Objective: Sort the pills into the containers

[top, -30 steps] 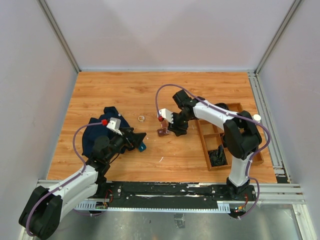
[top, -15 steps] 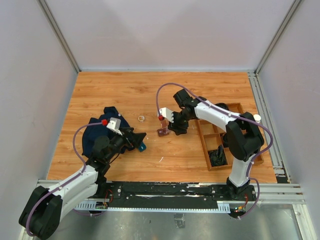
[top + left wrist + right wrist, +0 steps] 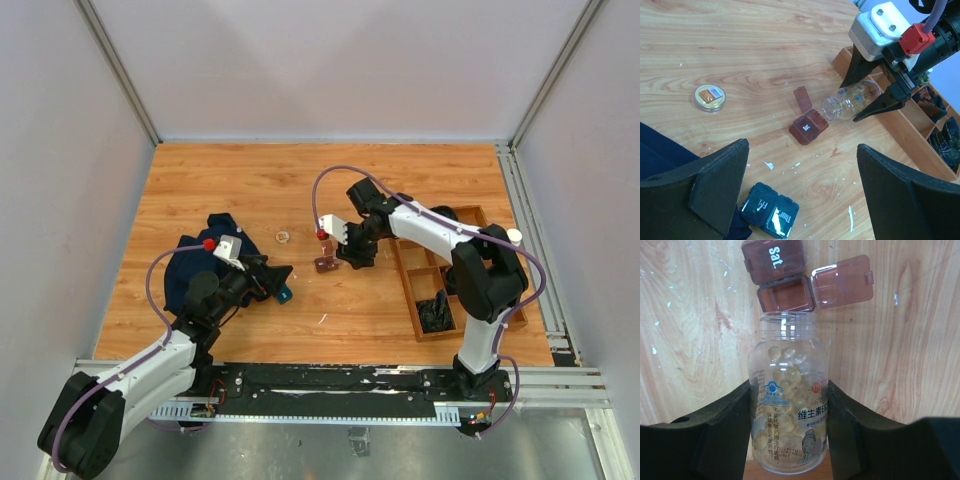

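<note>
Brown pill box [image 3: 774, 262]: mid-table, one cell's lid flipped open, its neighbour marked "Sat." closed.
Your right claw [image 3: 789, 395]: clamped on a clear bottle [image 3: 789, 440] of pale capsules [image 3: 790, 365], mouth just beside the open cell.
Your left claw [image 3: 802, 165]: fingers wide apart above the table.
Left wrist and top views: teal boxes [image 3: 770, 214] marked with weekdays; a round cap [image 3: 710, 96].
Surface: wood-grain table [image 3: 250, 180], pale walls [image 3: 330, 60].

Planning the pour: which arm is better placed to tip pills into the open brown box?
Right. The right pincer grips the clear bottle, mouth at the open brown box; the left pincer is open, empty.
</note>
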Motion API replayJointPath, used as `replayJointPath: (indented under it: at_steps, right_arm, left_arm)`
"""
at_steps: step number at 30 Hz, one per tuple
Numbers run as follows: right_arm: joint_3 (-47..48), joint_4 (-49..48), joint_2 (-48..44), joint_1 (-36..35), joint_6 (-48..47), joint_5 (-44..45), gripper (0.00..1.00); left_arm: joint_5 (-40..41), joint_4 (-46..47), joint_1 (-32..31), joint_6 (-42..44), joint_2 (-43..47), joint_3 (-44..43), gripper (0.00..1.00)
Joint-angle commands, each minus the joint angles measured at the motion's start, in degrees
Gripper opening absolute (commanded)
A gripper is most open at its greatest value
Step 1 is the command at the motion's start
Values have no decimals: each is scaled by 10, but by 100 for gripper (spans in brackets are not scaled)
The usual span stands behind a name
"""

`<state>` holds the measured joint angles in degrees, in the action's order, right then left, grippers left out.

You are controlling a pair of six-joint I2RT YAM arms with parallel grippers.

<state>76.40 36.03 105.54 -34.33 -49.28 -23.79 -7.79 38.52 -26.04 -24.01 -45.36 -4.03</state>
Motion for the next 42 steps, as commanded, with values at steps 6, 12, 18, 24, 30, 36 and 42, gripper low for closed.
replayJointPath:
  at_steps: [6,12,18,24,30,36,42]
  right_arm:
    - [4,8,-12,1,-4,-10,1]
    - [18,26,-4,6,-2,-24,2]
    - [14,25,-11,0,2,-30,2]
    - [0,1,-9,-4,5,5,1]
    - [-19,-6,-22,-20,-10,11,1]
    - [-25,-42,-23,-24,11,53,1]
    - [-11,-21,-13,-22,6,48,1]
  left_arm:
    - [-7,22,3,7,0,5,93]
    - [-7,22,3,7,0,5,93]
    - [-6,22,3,7,-1,4,93]
    - [-7,23,3,7,-2,4,93]
    - [-8,23,3,7,-3,3,93]
    - [-8,23,3,8,-2,3,93]
    - [-9,23,3,7,0,4,93]
